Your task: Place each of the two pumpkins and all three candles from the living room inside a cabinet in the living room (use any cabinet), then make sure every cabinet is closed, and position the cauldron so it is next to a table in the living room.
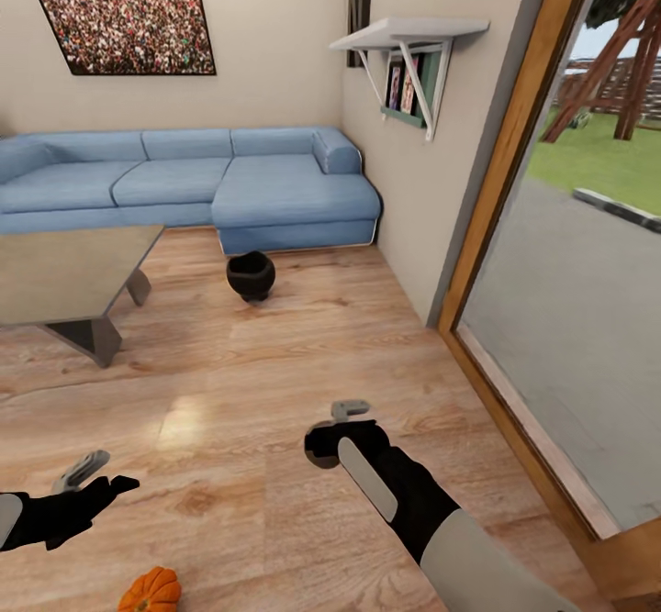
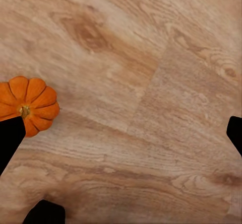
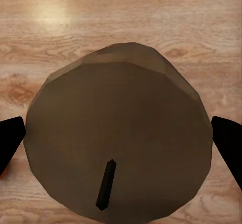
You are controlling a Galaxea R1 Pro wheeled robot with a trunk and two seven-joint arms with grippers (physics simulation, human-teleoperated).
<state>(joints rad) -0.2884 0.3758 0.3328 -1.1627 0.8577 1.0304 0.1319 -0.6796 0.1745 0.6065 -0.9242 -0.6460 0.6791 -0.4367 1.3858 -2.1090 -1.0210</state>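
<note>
Floorboards [image 1: 275, 364] between table [image 1: 64, 272], cauldron [image 1: 251, 275]

— Any room to move ahead?
— Open wooden floor [image 1: 275, 383] runs forward; the cauldron [image 1: 251, 276] stands before the sofa [image 1: 275, 194], the table [image 1: 64, 272] juts in at left, the wall [image 1: 404, 181] closes the right.

Blue sectional sofa [image 1: 184, 185] along the far wall, crowd picture [image 1: 119, 11] above it; white bracket shelf [image 1: 408, 38] on the right wall, sliding glass door [image 1: 569, 263] far right, wood-plank floor [image 1: 303, 346]
</note>
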